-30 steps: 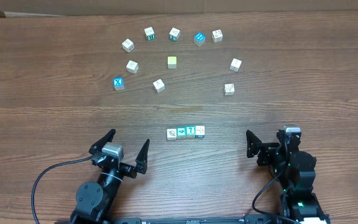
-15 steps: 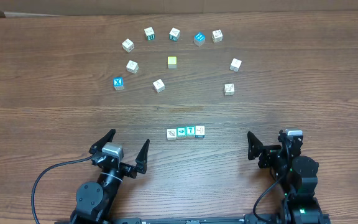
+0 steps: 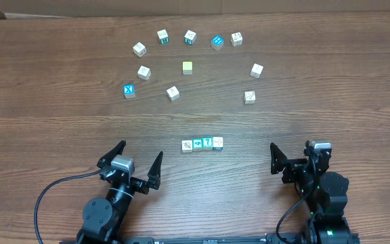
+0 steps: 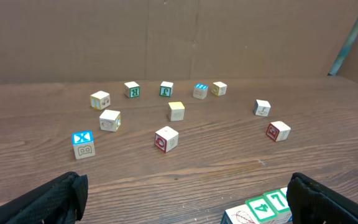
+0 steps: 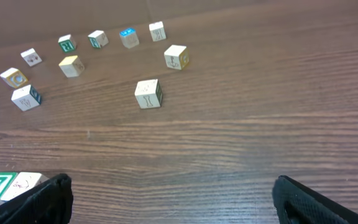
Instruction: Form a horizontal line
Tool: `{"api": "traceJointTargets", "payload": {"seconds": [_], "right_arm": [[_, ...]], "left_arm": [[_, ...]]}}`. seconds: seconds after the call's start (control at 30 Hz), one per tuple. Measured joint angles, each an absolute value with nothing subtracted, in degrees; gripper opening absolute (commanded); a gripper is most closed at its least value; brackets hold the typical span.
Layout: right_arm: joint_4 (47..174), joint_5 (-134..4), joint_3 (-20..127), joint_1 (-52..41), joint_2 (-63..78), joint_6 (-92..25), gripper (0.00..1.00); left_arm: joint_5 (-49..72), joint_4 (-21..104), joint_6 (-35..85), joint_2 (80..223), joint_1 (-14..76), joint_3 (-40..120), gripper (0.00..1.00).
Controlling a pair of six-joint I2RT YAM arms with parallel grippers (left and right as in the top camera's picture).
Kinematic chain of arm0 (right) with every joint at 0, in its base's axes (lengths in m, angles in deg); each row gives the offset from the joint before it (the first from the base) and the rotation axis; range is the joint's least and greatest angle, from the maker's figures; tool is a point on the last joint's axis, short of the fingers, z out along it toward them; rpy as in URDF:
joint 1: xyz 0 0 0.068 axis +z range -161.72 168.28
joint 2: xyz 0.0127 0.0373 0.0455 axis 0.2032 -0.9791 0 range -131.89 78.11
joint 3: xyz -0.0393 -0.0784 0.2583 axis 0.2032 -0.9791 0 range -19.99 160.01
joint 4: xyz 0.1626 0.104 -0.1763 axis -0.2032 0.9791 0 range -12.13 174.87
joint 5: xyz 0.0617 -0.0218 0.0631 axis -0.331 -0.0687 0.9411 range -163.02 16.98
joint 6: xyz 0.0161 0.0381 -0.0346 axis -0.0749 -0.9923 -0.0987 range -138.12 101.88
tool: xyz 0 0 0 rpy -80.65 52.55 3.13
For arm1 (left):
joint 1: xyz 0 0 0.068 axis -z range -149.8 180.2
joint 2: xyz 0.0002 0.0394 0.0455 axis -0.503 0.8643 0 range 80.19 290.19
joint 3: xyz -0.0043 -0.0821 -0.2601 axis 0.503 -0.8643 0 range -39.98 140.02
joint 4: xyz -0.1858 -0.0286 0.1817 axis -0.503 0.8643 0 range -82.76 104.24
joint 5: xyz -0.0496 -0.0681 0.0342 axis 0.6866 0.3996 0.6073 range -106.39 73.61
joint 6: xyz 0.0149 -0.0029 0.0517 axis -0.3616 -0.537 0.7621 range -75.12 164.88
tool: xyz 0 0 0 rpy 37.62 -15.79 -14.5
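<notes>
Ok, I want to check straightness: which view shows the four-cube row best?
Overhead: the whole horizontal line shows, four cubes side by side. The left wrist view cuts it off at the bottom edge; the right wrist view catches only one end, bottom-left corner.

The horizontal line (image 3: 202, 144) lies on the table (image 3: 46, 135) toward its near edge, between the left gripper (image 3: 139, 153) and right gripper (image 3: 293, 154). Behind it loose cubes form an arc, the plain cube (image 3: 187, 68) inside it, the cube marked X (image 3: 129, 90) at its left end.
</notes>
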State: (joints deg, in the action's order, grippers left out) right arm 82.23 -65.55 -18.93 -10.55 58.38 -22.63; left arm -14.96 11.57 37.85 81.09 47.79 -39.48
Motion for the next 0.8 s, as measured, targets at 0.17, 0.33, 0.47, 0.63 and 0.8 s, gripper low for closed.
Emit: {"api": "traceJointTargets", "payload": {"seconds": [0.17,0.33,0.47,0.63,0.8], "right_arm": [[82.2,-65.5,-18.9,-10.6,60.5,-22.6,1.00],[82.2,-65.5,-18.9,-10.6,61.1,-22.6,1.00],[82.2,-65.5,-18.9,-10.6,61.1,-22.6,1.00],[82.2,-65.5,-18.9,-10.6,61.3,-22.6,1.00],[82.2,-65.5,-18.9,-10.6,63.4,-22.6,1.00]], "left_arm": [[-14.9,11.6,37.9,81.1,47.8,-39.5,0.99],[-14.9,11.6,37.9,81.1,47.8,-39.5,0.99],[-14.9,11.6,37.8,81.1,47.8,-39.5,0.99],[-15.0,11.6,37.8,81.1,47.8,-39.5,1.00],[-14.9,11.6,37.9,81.1,47.8,-39.5,1.00]]}}
